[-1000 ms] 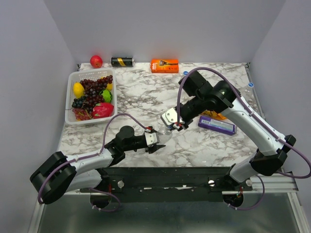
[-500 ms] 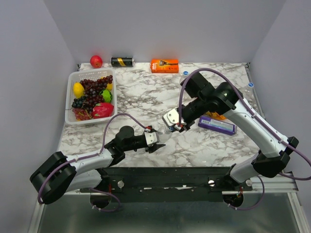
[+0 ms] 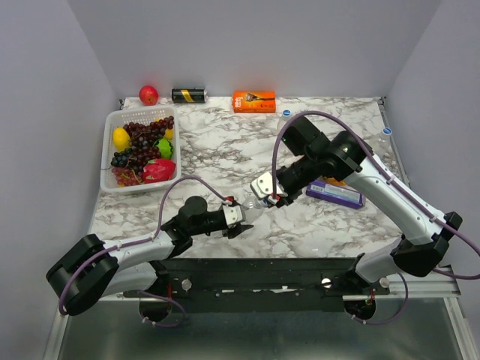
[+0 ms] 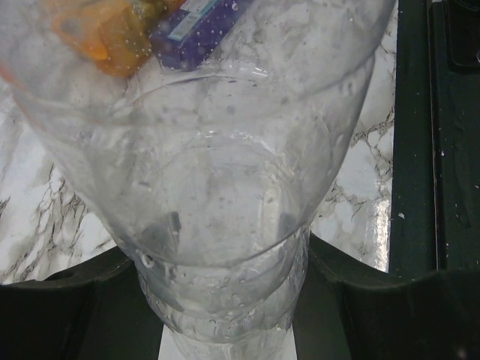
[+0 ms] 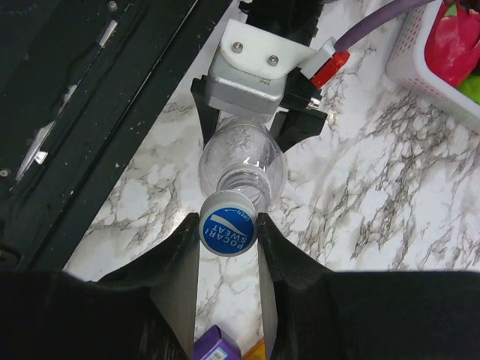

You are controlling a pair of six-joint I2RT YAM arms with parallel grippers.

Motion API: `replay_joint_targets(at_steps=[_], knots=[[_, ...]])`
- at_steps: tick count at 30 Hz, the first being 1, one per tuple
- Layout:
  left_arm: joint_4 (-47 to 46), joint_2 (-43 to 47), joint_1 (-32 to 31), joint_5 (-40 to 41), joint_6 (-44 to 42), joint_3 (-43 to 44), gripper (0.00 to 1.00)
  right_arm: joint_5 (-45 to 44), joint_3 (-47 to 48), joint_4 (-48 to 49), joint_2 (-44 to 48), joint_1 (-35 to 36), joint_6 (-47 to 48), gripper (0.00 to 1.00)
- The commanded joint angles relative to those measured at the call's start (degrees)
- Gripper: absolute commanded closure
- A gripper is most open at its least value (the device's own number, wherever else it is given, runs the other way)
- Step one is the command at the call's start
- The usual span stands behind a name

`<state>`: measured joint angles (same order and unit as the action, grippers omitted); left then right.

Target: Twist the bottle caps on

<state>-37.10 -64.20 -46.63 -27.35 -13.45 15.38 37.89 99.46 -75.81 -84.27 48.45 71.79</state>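
Note:
My left gripper [image 3: 240,222] is shut on a clear bottle [image 3: 252,211], holding its lower body near the table's front middle. The bottle fills the left wrist view [image 4: 225,172], between the black fingers [image 4: 67,307]. My right gripper [image 3: 270,196] is shut on a blue bottle cap [image 5: 228,234] printed POCARI SWEAT. It holds the cap right at the bottle's open neck [image 5: 241,180]; I cannot tell whether they touch. Two more tiny blue caps lie far back [image 3: 286,113] and at the right edge [image 3: 387,131]. The other bottles do not show clearly.
A white basket [image 3: 107,124] of fruit stands at the left. A red apple [image 3: 148,94], a black-and-gold can [image 3: 189,95] and an orange box [image 3: 253,100] line the back edge. A purple box [image 3: 335,193] lies just right of my right gripper.
My right gripper has moved a little nearer and lower with the cap, closing in on the bottle's neck. My left arm has hardly moved.

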Motion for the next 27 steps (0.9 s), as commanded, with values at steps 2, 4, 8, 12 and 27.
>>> replay_joint_targets(at_steps=[2, 4, 8, 12, 27], knots=[[-6.7, 1.5, -0.3, 1.3, 0.7, -0.1, 1.00, -5.0, -3.4, -2.2, 1.1, 0.6, -2.7, 0.76], [-6.7, 1.2, -0.3, 0.9, 0.4, 0.0, 1.00, -5.9, -3.8, 0.5, 1.3, 0.6, -4.6, 0.77], [-5.7, 1.1, -0.2, 0.4, 0.3, 0.4, 1.00, -6.1, -3.0, 2.4, 1.0, 0.6, -5.6, 0.77], [-4.9, 1.1, -0.3, -0.2, 0.2, 0.8, 1.00, -5.5, -2.3, 3.8, 0.5, 0.6, -7.0, 0.76], [-4.6, 0.7, -0.3, -0.9, -0.3, 1.1, 1.00, -2.8, -0.8, 4.4, -1.3, 0.7, -7.5, 0.76]])
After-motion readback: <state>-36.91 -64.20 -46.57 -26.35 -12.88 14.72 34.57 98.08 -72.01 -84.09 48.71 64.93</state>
